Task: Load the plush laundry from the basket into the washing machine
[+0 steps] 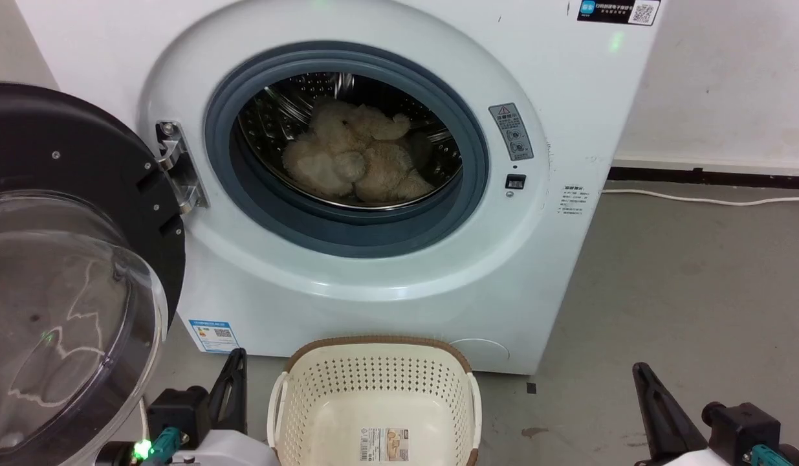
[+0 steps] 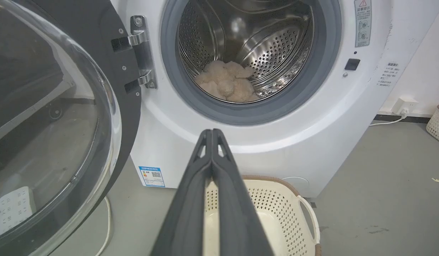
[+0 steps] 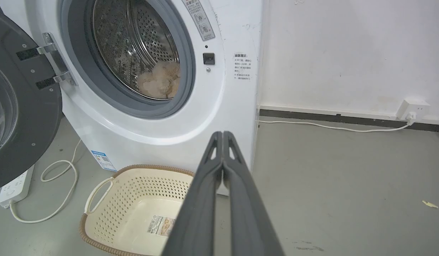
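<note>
Where the head camera looks: a white washing machine, its door standing wide open at the left.
Soft toy: shaggy and cream, lying on the bottom of the steel drum, inside the round opening.
Basket: on the floor just in front of the machine, its bare bottom showing a label.
Left end effector: lower left, just beside the basket, fingers pressed together.
Right end effector: lower right, well apart from the basket, fingers pressed together.
Left wrist view: closed fingers point at the machine's front below the opening; the toy sits low in the drum; the basket lies beneath the fingers.
Right wrist view: closed fingers point toward the machine's right corner; the basket is at the lower left; a power strip lies on the floor under the door.
</note>
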You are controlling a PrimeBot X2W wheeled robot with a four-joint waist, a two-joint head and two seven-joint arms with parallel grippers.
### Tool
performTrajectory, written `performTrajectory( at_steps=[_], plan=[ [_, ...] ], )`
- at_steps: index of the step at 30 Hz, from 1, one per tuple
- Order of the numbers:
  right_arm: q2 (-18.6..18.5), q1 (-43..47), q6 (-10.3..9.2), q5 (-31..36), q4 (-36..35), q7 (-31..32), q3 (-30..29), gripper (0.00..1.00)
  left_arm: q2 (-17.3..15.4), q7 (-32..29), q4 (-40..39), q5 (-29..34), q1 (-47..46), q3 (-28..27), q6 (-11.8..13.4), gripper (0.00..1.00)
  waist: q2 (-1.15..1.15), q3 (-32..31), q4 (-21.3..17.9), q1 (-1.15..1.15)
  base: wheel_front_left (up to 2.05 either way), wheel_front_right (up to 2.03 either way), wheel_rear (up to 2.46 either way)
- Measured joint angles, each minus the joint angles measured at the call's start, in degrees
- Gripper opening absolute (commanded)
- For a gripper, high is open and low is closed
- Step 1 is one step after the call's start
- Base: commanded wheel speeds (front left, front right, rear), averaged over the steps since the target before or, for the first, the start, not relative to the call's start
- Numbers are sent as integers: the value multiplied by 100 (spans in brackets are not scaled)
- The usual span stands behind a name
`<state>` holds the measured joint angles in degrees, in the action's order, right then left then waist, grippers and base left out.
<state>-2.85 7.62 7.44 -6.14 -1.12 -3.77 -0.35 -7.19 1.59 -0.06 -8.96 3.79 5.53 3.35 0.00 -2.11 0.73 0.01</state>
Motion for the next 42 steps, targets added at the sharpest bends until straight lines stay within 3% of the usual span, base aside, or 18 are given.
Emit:
performTrajectory(
  at_steps=[42],
  plan=[
    [0,-477,1,425,64,270,22,0,298,-107,1,636,-214,-394,-237,0,0,157,-54,0,0,0,0]
  ],
)
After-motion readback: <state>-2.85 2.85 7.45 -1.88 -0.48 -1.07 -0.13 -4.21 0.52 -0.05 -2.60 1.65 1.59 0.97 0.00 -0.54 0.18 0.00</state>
